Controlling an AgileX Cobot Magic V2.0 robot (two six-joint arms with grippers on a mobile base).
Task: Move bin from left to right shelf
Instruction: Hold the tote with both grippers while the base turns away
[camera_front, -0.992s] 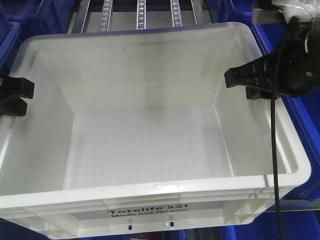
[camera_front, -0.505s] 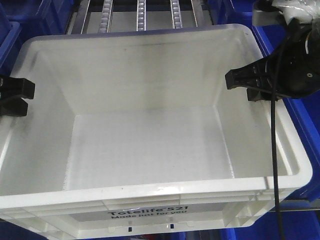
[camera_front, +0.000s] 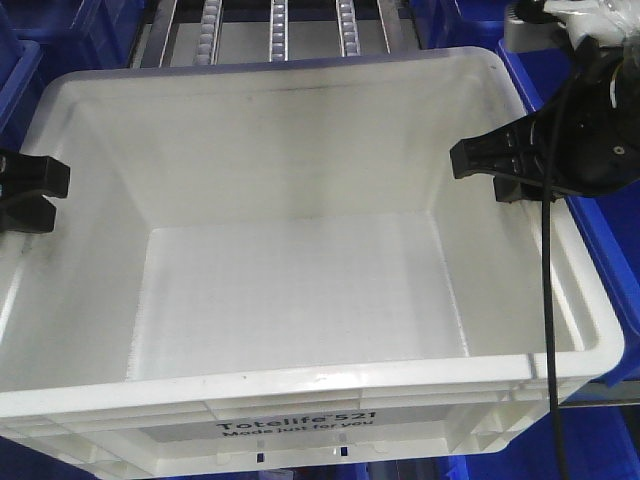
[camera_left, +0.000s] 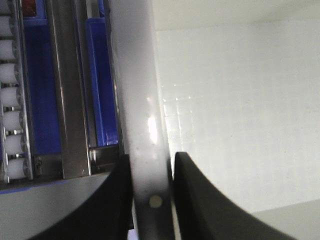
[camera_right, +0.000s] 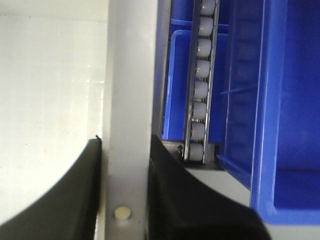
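Note:
The white bin (camera_front: 300, 290) fills the front view, empty, with black print on its near face. My left gripper (camera_front: 25, 190) is shut on its left rim. My right gripper (camera_front: 505, 165) is shut on its right rim. In the left wrist view both black fingers (camera_left: 190, 200) clamp the white rim (camera_left: 142, 100), one on each side of it. The right wrist view shows the same clamp: dark fingers (camera_right: 90, 190) pressed on both faces of the bin's rim (camera_right: 130, 100).
Blue plastic bins (camera_front: 600, 260) stand close on both sides of the white one. Metal roller tracks (camera_front: 280, 25) of the shelf run behind it. More rollers (camera_right: 200, 90) and a blue bin wall (camera_right: 270, 100) lie right beside the right rim.
The bin with both grippers has stayed in place.

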